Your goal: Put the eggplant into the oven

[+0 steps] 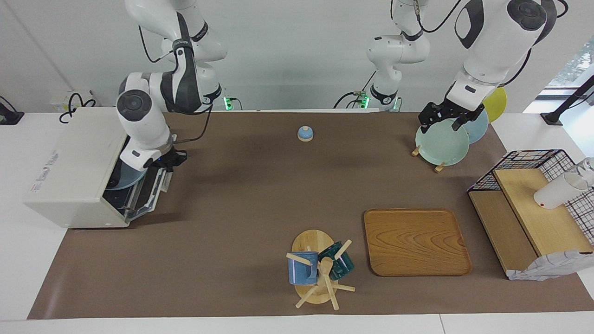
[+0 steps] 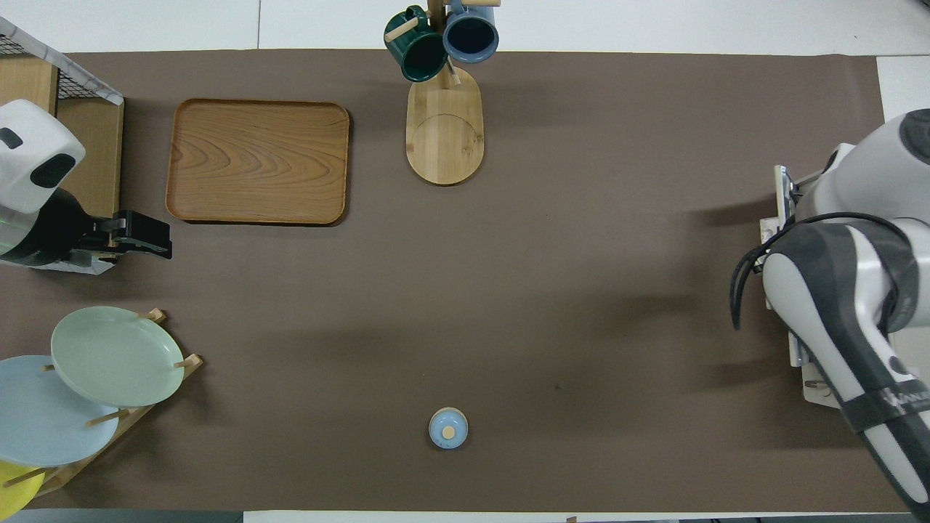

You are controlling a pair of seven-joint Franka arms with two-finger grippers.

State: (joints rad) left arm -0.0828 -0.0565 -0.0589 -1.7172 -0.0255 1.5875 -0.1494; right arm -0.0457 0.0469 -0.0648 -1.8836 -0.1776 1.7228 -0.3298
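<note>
The right gripper (image 1: 171,160), fingertips pressed together, rests against the oven (image 1: 76,169) door's upper edge. The left gripper (image 1: 441,118), fingers spread, hangs empty. The eggplant is hidden inside the oven.

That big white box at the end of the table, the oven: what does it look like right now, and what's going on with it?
The oven is a boxy, off-white appliance that looks like painted metal, standing at the right arm's end of the table, partly on the brown mat. Its dark glass door, hinged at the bottom, is tilted most of the way up, not quite closed. Through the gap, the edge of a blue plate shows inside. The right gripper, shut, sits at the door's upper edge; actual contact can't be made out.
</note>
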